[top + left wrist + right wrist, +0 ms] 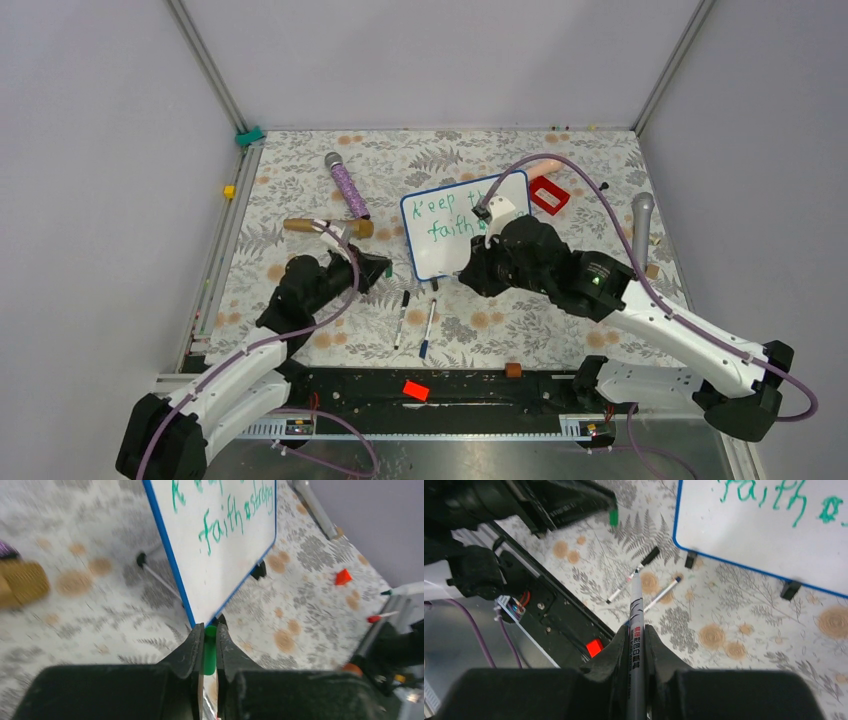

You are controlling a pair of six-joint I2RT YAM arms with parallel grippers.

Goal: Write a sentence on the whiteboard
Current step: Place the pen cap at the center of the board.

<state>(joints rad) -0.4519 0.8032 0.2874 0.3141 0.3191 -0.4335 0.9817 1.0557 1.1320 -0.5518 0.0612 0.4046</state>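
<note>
The whiteboard (436, 256) stands on its short black feet at mid-table, blue-rimmed. The sentence (447, 218) is in green, two lines; "faith strong" (235, 517) reads clearly in the left wrist view. My left gripper (210, 630) is shut on a green marker cap (210, 652), just off the board's near left corner (385, 268). My right gripper (636, 630) is shut on a silver marker (635, 605) with red print. Its tip points to the left. In the top view that gripper (468, 278) covers the board's lower right.
Two pens (401, 318) (428, 327) lie on the floral cloth in front of the board. A purple microphone (347, 187) and a gold-ended handle (325, 226) lie at the left rear. At the right are a red box (549, 196) and a grey microphone (641, 222). A red block (415, 390) sits on the front rail.
</note>
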